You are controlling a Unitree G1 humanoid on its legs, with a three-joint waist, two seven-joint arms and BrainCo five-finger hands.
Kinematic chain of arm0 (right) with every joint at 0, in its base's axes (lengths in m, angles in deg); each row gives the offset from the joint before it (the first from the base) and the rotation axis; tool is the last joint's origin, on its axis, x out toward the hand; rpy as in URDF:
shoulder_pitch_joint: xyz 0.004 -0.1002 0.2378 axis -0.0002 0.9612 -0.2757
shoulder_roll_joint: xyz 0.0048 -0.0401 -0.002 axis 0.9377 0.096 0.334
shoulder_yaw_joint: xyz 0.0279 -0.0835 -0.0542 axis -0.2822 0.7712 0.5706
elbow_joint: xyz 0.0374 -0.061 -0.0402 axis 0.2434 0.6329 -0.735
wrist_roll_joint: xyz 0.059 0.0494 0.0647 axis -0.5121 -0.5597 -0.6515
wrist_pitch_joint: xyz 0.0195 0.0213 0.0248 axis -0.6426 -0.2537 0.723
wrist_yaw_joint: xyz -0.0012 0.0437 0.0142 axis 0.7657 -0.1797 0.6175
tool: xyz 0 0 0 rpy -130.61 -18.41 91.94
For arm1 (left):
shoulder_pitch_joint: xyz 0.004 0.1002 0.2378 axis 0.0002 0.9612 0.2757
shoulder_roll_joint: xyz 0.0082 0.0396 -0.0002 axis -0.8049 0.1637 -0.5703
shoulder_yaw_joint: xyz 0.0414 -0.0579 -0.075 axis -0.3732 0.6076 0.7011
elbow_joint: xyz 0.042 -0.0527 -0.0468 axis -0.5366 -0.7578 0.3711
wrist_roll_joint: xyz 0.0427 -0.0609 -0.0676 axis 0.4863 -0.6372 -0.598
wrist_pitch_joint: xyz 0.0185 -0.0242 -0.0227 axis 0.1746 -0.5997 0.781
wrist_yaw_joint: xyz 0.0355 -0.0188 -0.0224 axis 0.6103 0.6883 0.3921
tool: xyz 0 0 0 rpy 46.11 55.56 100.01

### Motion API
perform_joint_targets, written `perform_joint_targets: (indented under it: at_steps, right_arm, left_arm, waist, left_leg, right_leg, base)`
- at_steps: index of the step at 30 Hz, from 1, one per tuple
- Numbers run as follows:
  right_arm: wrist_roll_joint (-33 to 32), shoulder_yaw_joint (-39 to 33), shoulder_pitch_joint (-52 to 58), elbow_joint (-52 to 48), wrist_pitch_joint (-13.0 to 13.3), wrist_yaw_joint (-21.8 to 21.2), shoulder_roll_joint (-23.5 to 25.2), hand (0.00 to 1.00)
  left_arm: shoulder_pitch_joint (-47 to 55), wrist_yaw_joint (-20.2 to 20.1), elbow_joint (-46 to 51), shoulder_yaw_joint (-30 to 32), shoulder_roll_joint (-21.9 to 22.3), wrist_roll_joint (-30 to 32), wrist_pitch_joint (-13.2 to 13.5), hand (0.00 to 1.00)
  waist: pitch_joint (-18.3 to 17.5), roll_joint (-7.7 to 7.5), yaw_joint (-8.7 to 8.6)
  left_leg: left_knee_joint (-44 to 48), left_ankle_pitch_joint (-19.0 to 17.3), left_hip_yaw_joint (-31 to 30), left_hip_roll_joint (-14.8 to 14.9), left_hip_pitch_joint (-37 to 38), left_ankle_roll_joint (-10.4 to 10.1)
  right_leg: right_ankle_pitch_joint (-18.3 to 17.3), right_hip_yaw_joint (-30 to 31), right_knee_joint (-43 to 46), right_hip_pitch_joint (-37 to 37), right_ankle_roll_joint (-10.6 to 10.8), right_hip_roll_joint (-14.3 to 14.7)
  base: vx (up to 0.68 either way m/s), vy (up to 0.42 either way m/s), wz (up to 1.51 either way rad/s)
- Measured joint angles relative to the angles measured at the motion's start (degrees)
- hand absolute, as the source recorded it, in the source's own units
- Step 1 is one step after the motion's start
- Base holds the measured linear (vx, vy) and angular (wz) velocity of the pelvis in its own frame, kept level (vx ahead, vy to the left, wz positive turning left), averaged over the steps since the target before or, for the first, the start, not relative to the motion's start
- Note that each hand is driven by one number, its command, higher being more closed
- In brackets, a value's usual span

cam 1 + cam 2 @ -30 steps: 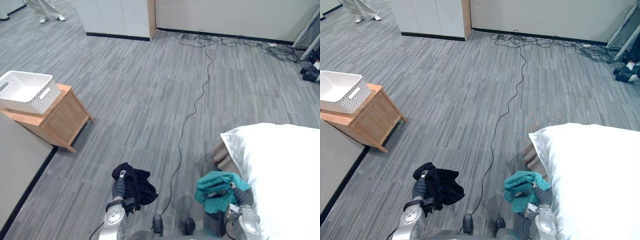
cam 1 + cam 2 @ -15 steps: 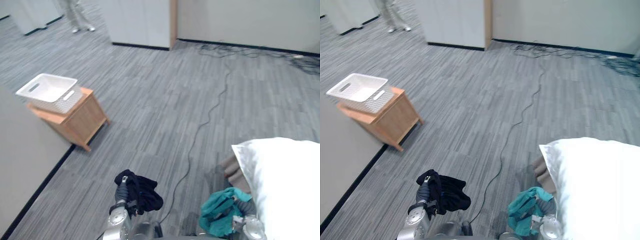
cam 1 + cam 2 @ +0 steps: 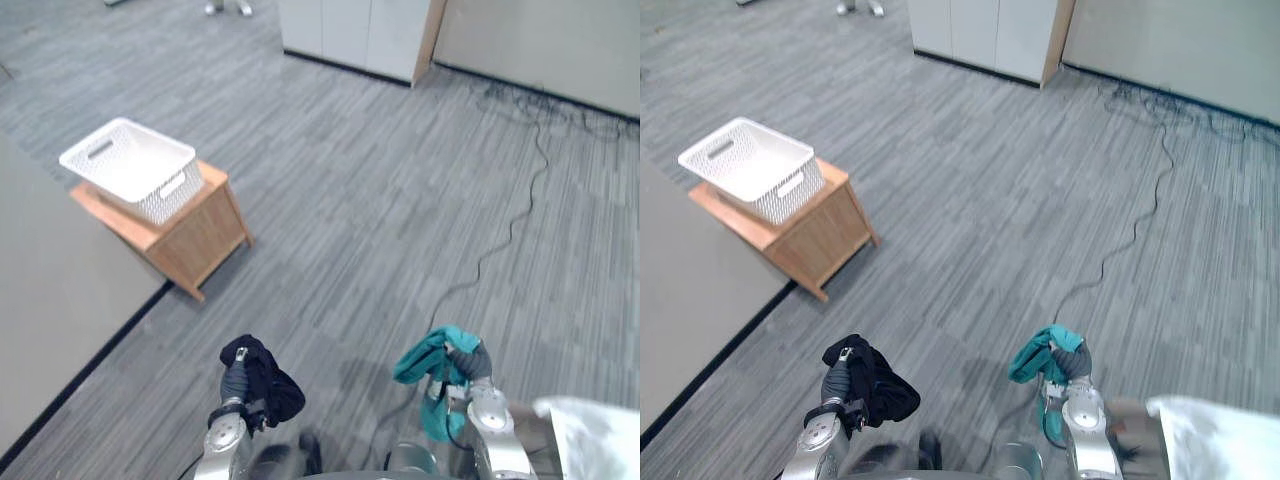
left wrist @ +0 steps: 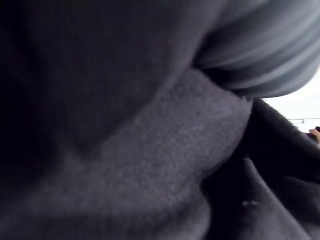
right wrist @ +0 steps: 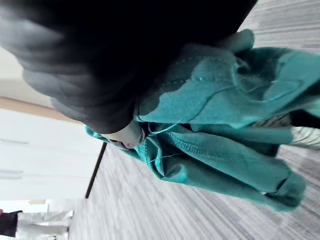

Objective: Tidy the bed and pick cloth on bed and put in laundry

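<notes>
Open grey carpet (image 3: 380, 200) fills mid-frame, bounded at left by a pale wall with a dark base strip and at the top by white cupboards (image 3: 350, 25). A thin cable (image 3: 510, 235) crosses the right side. A white bed corner (image 3: 595, 440) sits at the lower right.

A white basket (image 3: 160, 200) stands on a wooden cabinet (image 3: 205, 235) at upper left, its white bottom in plain sight.

Both hands are raised at the bottom of the frame, well apart. The left hand (image 3: 235, 382) is curled round a black cloth (image 3: 268, 385) and the right hand (image 3: 470, 362) clutches a teal cloth (image 3: 425, 355).
</notes>
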Motion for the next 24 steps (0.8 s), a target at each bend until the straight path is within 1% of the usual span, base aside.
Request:
perform_joint_targets:
  at_steps: [1,2,3,4,5,6,7,8,9,10,11,12,13,14,15,16,17,18,19,20,21,22,23,24]
  right_arm:
    - [0.0,-0.1,0.2,-0.4,0.0,0.0,0.3,1.0]
    - [-0.1,-0.2,0.2,-0.6,0.0,0.0,0.3,1.0]
    - [-0.1,-0.4,0.5,-0.9,0.0,0.1,0.9,1.0]
    - [-0.1,-0.6,0.7,-1.4,-0.1,0.1,1.6,1.0]
    - [-0.1,-0.5,0.9,-2.0,-0.1,0.1,2.0,1.0]
    - [0.0,0.2,1.8,-3.4,-0.1,0.0,2.3,1.0]
    - [0.0,0.6,2.0,-3.1,-0.2,-0.1,1.4,1.0]
    - [0.0,0.7,1.4,-3.0,-0.2,-0.1,1.0,1.0]
    - [0.0,0.7,1.0,-3.0,-0.2,-0.1,0.6,1.0]
    - [0.0,1.7,-0.3,-2.8,-0.2,-0.1,-0.5,1.0]
    - [0.0,3.4,-1.5,-2.7,-0.2,-0.2,-1.1,1.0]
    - [-0.2,4.5,-2.1,-2.7,-0.1,-0.2,-1.2,1.0]
    - [-0.6,5.3,-2.7,-2.7,-0.1,0.0,-1.5,1.0]
    - [-0.7,5.8,-3.5,-2.7,0.0,-0.1,-1.5,1.0]
    - [-0.8,6.5,-4.5,-2.8,0.3,-0.1,-1.7,1.0]
    - [-1.0,7.2,-5.6,-2.8,0.4,-0.3,-2.1,1.0]
    - [-1.1,7.6,-6.3,-2.8,0.4,-1.0,-2.7,1.0]
    - [-1.1,7.8,-6.4,-2.7,0.3,-1.6,-3.4,1.0]
    - [-1.1,7.8,-6.4,-2.7,0.3,-2.2,-3.9,1.0]
    - [-1.0,7.8,-6.5,-2.6,0.2,-2.4,-4.4,1.0]
    - [-1.0,7.8,-6.6,-2.6,0.2,-2.4,-4.7,1.0]
    - [-0.4,7.6,-6.7,-2.6,0.2,-2.2,-5.8,1.0]
    - [-0.3,7.3,-6.7,-2.6,0.2,-2.2,-6.0,1.0]
    - [0.1,7.0,-6.5,-2.6,0.2,-2.1,-6.0,1.0]
  left_arm:
    - [-2.1,0.0,-0.3,-0.8,-0.4,0.0,0.1,1.0]
    - [-3.1,-0.1,-0.4,-1.3,-0.5,0.1,0.1,1.0]
    - [-5.2,-0.2,-0.8,-2.0,-0.6,0.1,0.1,1.0]
    - [-6.4,-0.1,-1.5,-2.5,-0.4,0.8,0.2,1.0]
    - [-6.7,-0.1,-1.9,-2.8,-0.5,1.1,0.2,1.0]
    - [-6.0,-0.1,-2.5,-3.3,-0.6,1.4,0.2,1.0]
    - [-4.6,0.0,-3.6,-3.0,0.3,1.7,0.2,1.0]
    - [-3.4,0.0,-3.7,-2.9,0.9,1.7,0.2,1.0]
    - [-2.9,0.0,-3.7,-3.0,1.4,1.7,0.2,1.0]
    - [-2.0,0.0,-3.7,-2.5,2.6,1.7,0.3,1.0]
    - [-1.4,0.0,-3.8,-1.0,3.7,1.5,0.3,1.0]
    - [-1.1,0.0,-4.1,-0.6,4.1,0.5,0.3,1.0]
    - [-1.2,0.0,-4.0,-0.6,4.2,-0.7,0.3,1.0]
    - [-0.7,0.0,-3.9,-0.4,4.1,-0.9,0.8,1.0]
    - [0.0,0.0,-3.7,0.1,4.2,-1.3,1.0,1.0]
    - [0.2,0.0,-3.0,0.9,4.7,-1.7,1.0,1.0]
    - [0.3,0.0,-2.8,1.5,4.7,-1.7,1.0,1.0]
    - [0.4,0.0,-2.6,1.7,4.8,-1.7,1.0,1.0]
    - [0.6,0.0,-2.3,1.9,4.8,-1.7,1.0,1.0]
    - [1.1,0.0,-1.7,1.9,4.8,-1.7,1.0,1.0]
    - [1.2,-0.1,-1.5,1.9,4.9,-1.7,1.0,1.0]
    - [1.2,0.0,-1.1,1.9,4.9,-1.6,0.9,1.0]
    - [1.3,0.0,-0.9,1.9,4.9,-1.6,0.9,1.0]
    - [1.8,0.0,-0.1,1.9,5.1,-1.6,1.0,1.0]
  waist:
    - [0.4,0.6,-0.84]
    - [0.3,0.43,-1.39]
    - [0.7,1.21,-1.66]
    - [0.5,0.44,-1.62]
    - [0.6,0.32,-1.68]
    - [0.4,-0.36,-1.75]
    - [-0.1,1.59,-1.54]
    - [-0.7,3.15,-1.39]
    - [-0.9,4.69,-1.17]
    - [-0.8,6.85,-0.76]
    - [0.0,7.45,-0.31]
    - [1.2,8.48,0.54]
    - [2.5,7.69,2.03]
    - [2.7,6.76,2.59]
    - [2.9,5.36,3.4]
    - [2.8,5.17,3.89]
    - [2.8,5.01,4.4]
    - [2.8,4.92,5.21]
    - [2.8,5.02,5.17]
    - [2.7,4.99,5.13]
    - [2.6,4.96,5.11]
    - [2.0,4.87,5.1]
    - [1.7,4.96,5.05]
    - [0.2,4.98,5.23]
  left_leg:
    - [-0.5,-0.3,-1.7,1.1,0.8,-0.6]
    - [-0.7,-0.9,-2.5,2.1,1.3,-1.6]
    - [-0.9,-2.6,-4.1,3.7,2.9,-4.2]
    - [-1.4,-4.2,-4.7,4.6,5.6,-6.3]
    - [-1.6,-5.1,-5.5,5.0,7.3,-7.2]
    - [-1.6,-7.0,-6.5,5.6,11.6,-9.3]
    - [0.8,-7.6,-7.1,8.3,14.4,-9.5]
    - [6.1,-7.2,-7.4,10.7,13.0,-9.1]
    - [11.1,-6.0,-7.4,12.4,11.3,-8.5]
    - [22.0,-0.5,-7.4,15.7,6.5,-7.3]
    - [35.3,11.2,-7.3,19.4,0.0,-6.6]
    - [45.8,11.1,-7.1,22.0,-3.5,-6.0]
    - [57.3,7.3,-6.8,22.5,-8.2,-4.5]
    - [60.7,5.2,-5.8,21.1,-11.4,-4.7]
    - [60.7,2.9,-3.2,19.2,-15.2,-5.2]
    - [58.6,0.6,-0.7,17.5,-19.0,-6.3]
    - [53.8,-1.1,2.2,15.7,-22.1,-7.1]
    - [46.3,-2.2,6.1,14.3,-24.2,-6.7]
    - [38.8,-2.2,10.4,12.9,-25.2,-6.7]
    - [31.1,-2.1,16.1,11.6,-25.2,-6.7]
    - [26.8,-1.8,19.9,10.8,-25.2,-6.6]
    - [17.0,-0.8,31.2,8.4,-24.2,-4.4]
    - [14.8,0.0,34.8,7.4,-23.7,-2.2]
    - [10.9,1.4,39.5,5.3,-23.0,4.4]
  right_leg:
    - [1.2,-0.5,-9.8,-3.8,-0.3,0.5]
    - [3.4,-0.2,-16.7,-5.1,-0.7,1.2]
    - [10.0,1.8,-31.5,-7.2,-0.5,1.7]
    - [13.7,4.7,-38.8,-8.7,0.4,1.2]
    - [14.5,6.0,-40.2,-9.4,1.0,0.9]
    - [14.1,7.6,-39.8,-9.3,0.8,-0.5]
    - [22.8,7.0,-33.4,-9.4,1.7,1.1]
    - [24.6,6.1,-30.6,-9.3,1.2,2.5]
    - [24.4,5.1,-29.0,-9.0,0.2,3.8]
    - [21.1,3.5,-27.8,-7.4,-2.1,6.6]
    - [19.1,3.2,-29.5,-3.3,-3.9,9.0]
    - [18.2,2.4,-32.1,1.6,-5.2,11.1]
    - [17.2,2.4,-35.6,8.5,-6.8,13.1]
    - [16.1,2.7,-37.7,12.0,-7.6,13.3]
    - [14.7,3.6,-39.8,14.7,-8.5,13.4]
    - [13.9,4.0,-41.7,17.2,-8.4,13.5]
    - [13.3,3.9,-43.4,18.9,-7.7,13.6]
    - [12.3,3.4,-45.0,20.9,-7.5,13.7]
    - [11.5,2.0,-46.5,23.2,-7.1,13.6]
    - [10.5,0.2,-48.0,25.6,-6.6,13.6]
    - [10.1,-0.8,-48.9,26.9,-6.3,13.4]
    - [8.7,-4.2,-50.5,30.3,-4.0,13.5]
    - [7.9,-5.3,-50.4,31.5,-2.9,13.9]
    - [5.0,-7.8,-47.7,33.2,-0.8,14.9]
  base:
    - [0.67,-0.198,0.92]
    - [0.67,-0.275,1.06]
    - [0.86,-0.428,0.93]
    - [0.89,-0.459,0.9]
    - [0.94,-0.525,0.8]
    - [0.81,-0.465,0.64]
    - [0.82,-0.471,0.52]
    - [0.8,-0.488,0.18]
    - [0.6,-0.426,0.02]
    - [0.73,-0.557,-0.14]
    - [0.72,-0.496,-0.22]
    - [0.83,-0.551,-0.32]
    - [0.78,-0.472,-0.28]
    - [0.6,-0.386,-0.32]
    - [0.58,-0.321,-0.23]
    - [0.57,-0.266,-0.18]
    - [0.7,-0.268,-0.05]
    - [0.6,-0.182,0.25]
    - [0.65,-0.137,0.49]
    - [0.54,-0.091,0.6]
    - [0.68,-0.11,0.87]
    - [0.67,-0.093,0.85]
    - [0.67,-0.08,1.17]
    - [0.83,-0.066,1.1]
